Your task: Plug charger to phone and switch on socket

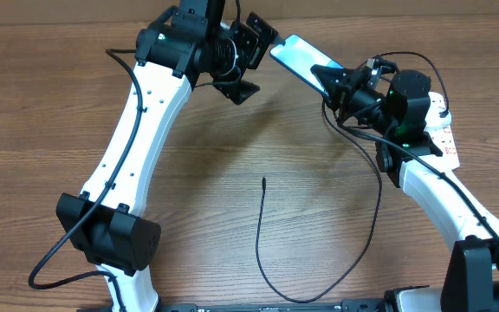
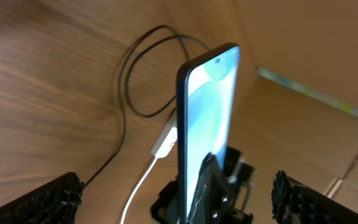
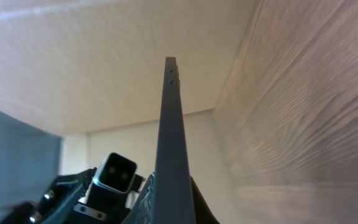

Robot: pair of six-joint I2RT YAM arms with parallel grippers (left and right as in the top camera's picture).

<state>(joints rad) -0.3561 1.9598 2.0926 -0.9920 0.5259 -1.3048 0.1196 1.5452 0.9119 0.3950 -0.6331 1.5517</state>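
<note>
- Overhead view: the right gripper is clamped shut on the lower end of the phone, holding it tilted up off the table with the lit screen showing.
- The left gripper hangs just beside the phone's free end, jaws spread wide and holding nothing.
- The charger lies on the table well below the phone. Its connector tip is loose and points towards the phone.
- The socket sits on the far side of the right arm from the phone, mostly hidden.
- Left wrist view: the phone stands nearly upright between the left gripper's fingers, touching neither.
- A small camera dot sits near the phone's free end, so the charging port is probably down at the end the right gripper covers.
- Behind the phone lie a white cord and loops of black cable.
- Right wrist view: the phone is seen edge-on, rising straight out of the closed jaws and squarely centred.
- To do this step well, I judge the left jaws should close on the phone's long edges near the free end, with the pads flat and off the screen.
- The right gripper should let go only once that hold is firm, which would leave the port end bare for the connector tip.
</note>
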